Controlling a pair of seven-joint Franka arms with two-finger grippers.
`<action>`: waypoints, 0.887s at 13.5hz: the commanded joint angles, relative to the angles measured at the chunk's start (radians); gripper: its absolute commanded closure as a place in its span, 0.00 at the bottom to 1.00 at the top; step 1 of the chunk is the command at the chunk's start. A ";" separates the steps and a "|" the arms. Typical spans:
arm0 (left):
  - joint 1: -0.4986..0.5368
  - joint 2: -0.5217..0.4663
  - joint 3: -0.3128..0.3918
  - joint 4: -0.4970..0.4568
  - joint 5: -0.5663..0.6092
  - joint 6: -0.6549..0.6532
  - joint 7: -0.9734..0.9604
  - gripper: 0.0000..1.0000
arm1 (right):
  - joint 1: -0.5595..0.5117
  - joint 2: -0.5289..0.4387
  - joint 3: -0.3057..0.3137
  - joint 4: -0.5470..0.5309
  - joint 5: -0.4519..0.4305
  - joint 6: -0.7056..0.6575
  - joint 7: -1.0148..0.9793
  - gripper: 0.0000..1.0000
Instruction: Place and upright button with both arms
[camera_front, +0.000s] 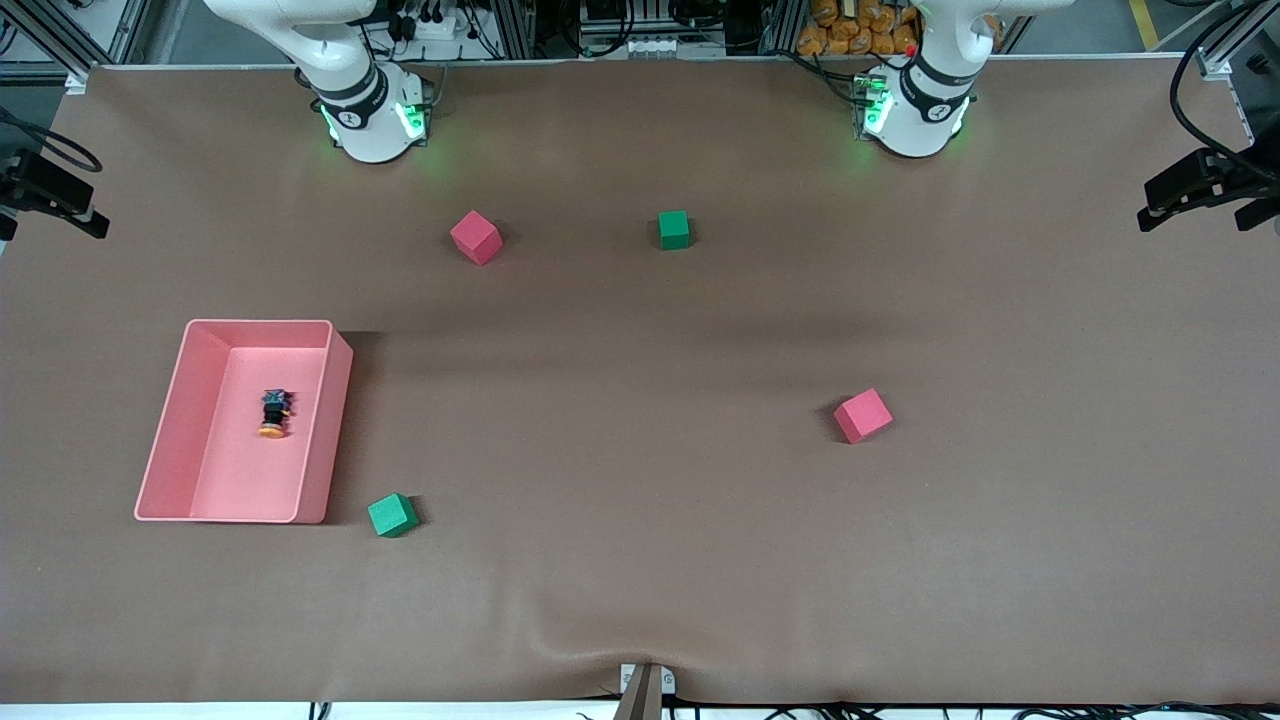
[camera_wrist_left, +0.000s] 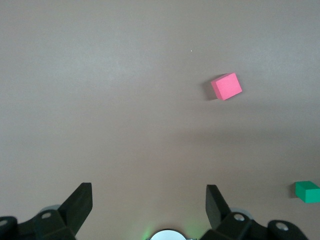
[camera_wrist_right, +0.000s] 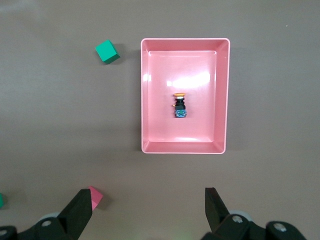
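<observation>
The button (camera_front: 273, 413) lies on its side in the pink tray (camera_front: 338, 400), orange cap toward the front camera. It also shows in the right wrist view (camera_wrist_right: 179, 105), inside the tray (camera_wrist_right: 185, 42). My right gripper (camera_wrist_right: 148, 197) is open and empty, high over the table between the tray and its own base. My left gripper (camera_wrist_left: 148, 196) is open and empty, high over bare table at the left arm's end. The arms' bases show in the front view; both grippers are at its side edges.
A pink cube (camera_front: 476, 237) and a green cube (camera_front: 674, 229) sit near the bases. Another pink cube (camera_front: 863, 415) lies toward the left arm's end. A green cube (camera_front: 391, 515) sits beside the tray's corner nearest the front camera. A fold rumples the cloth at the front edge.
</observation>
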 joint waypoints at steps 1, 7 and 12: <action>-0.008 0.001 0.004 0.026 0.021 -0.030 -0.005 0.00 | 0.012 -0.018 -0.002 -0.015 -0.026 0.003 -0.004 0.00; 0.003 0.001 0.010 0.032 0.015 -0.033 0.013 0.00 | 0.003 0.007 -0.006 -0.015 -0.014 -0.009 -0.004 0.00; 0.006 -0.005 0.015 0.032 0.005 -0.036 0.015 0.00 | 0.000 0.188 -0.014 -0.014 -0.012 0.058 -0.006 0.00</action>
